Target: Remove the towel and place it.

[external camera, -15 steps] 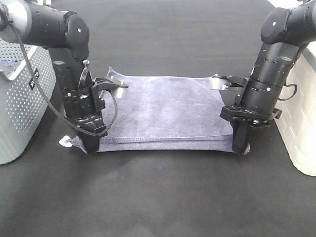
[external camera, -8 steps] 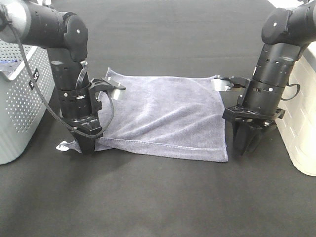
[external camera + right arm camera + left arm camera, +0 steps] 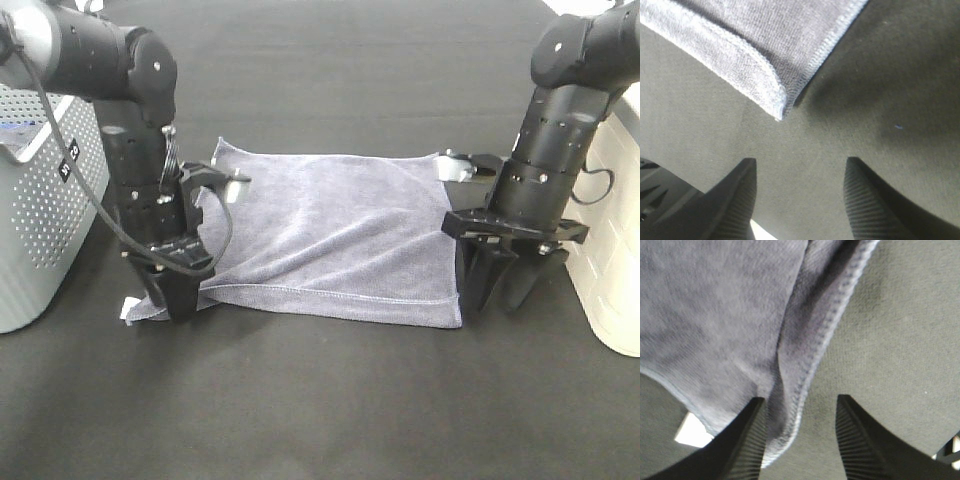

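Observation:
The grey-blue towel point(image 3: 330, 235) lies spread flat on the black table cover. My left gripper point(image 3: 180, 305) points down at its front left corner. In the left wrist view the gripper point(image 3: 800, 440) is open, and the towel's stitched hem point(image 3: 805, 390) lies between the fingers, with the white tag point(image 3: 690, 430) beside it. My right gripper point(image 3: 497, 298) hangs open just right of the towel's front right corner. In the right wrist view the gripper point(image 3: 802, 200) is empty and the corner point(image 3: 775, 85) lies on the cover ahead of the fingertips.
A grey perforated basket point(image 3: 40, 200) stands at the left edge, close to the left arm. A white bin point(image 3: 612, 250) stands at the right edge, close to the right arm. The black cover point(image 3: 320, 400) runs to the front edge.
My right gripper has let go of the towel's front right corner and opened wider just to its right. The towel's front edge has dropped flat. The left arm has shifted slightly.

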Motion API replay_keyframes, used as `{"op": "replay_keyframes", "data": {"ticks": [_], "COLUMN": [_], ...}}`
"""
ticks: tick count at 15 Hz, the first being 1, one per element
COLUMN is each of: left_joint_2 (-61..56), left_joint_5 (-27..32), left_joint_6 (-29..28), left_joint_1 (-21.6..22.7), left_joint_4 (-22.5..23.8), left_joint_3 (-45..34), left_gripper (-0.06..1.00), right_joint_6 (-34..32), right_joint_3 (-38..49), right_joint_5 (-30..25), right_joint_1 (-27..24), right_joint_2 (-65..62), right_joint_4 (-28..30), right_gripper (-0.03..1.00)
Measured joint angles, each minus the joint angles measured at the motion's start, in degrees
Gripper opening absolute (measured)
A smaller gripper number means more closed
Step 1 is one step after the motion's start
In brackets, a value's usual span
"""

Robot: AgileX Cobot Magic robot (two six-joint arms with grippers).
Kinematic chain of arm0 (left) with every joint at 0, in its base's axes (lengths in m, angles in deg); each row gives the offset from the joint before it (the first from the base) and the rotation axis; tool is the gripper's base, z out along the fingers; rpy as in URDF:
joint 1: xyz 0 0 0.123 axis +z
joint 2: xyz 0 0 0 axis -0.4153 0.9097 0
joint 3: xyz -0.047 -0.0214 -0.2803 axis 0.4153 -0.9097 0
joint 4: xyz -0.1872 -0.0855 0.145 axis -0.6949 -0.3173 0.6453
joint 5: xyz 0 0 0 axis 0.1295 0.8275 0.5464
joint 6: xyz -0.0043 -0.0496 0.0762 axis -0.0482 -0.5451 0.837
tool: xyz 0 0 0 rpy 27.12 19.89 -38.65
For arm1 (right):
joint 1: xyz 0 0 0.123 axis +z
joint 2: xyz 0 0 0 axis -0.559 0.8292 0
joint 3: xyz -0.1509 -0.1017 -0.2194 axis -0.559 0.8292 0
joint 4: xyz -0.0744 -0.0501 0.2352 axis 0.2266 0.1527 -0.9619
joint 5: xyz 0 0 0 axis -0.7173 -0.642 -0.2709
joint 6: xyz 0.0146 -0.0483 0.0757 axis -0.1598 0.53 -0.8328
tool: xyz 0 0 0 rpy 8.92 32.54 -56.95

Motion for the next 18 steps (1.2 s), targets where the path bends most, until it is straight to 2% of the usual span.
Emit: {"op": "replay_keyframes", "data": {"ticks": [5,9,14,18], "left_joint_2": [0.0,-0.1,-4.0,-7.4], "left_joint_5": [-0.1,-0.1,0.0,0.1], "left_joint_6": [-1.1,-6.8,-11.3,-12.3], "left_joint_1": [0.0,0.0,0.0,0.0], "left_joint_4": [-0.6,-1.1,3.7,3.8], "left_joint_3": [-4.9,-4.9,-5.0,-5.0], "left_gripper": [0.43,0.43,0.43,0.43], "right_joint_6": [-2.2,-3.5,-3.8,-4.5], "right_joint_3": [0.1,4.2,7.3,7.3], "right_joint_5": [-0.1,-0.1,-0.3,-0.3], "right_joint_1": [0.0,0.0,0.0,0.0], "right_joint_2": [-8.1,-15.5,-19.3,-19.3], "right_joint_4": [-1.2,-1.4,-1.9,-2.0], "right_gripper": [0.52,0.52,0.52,0.52]}}
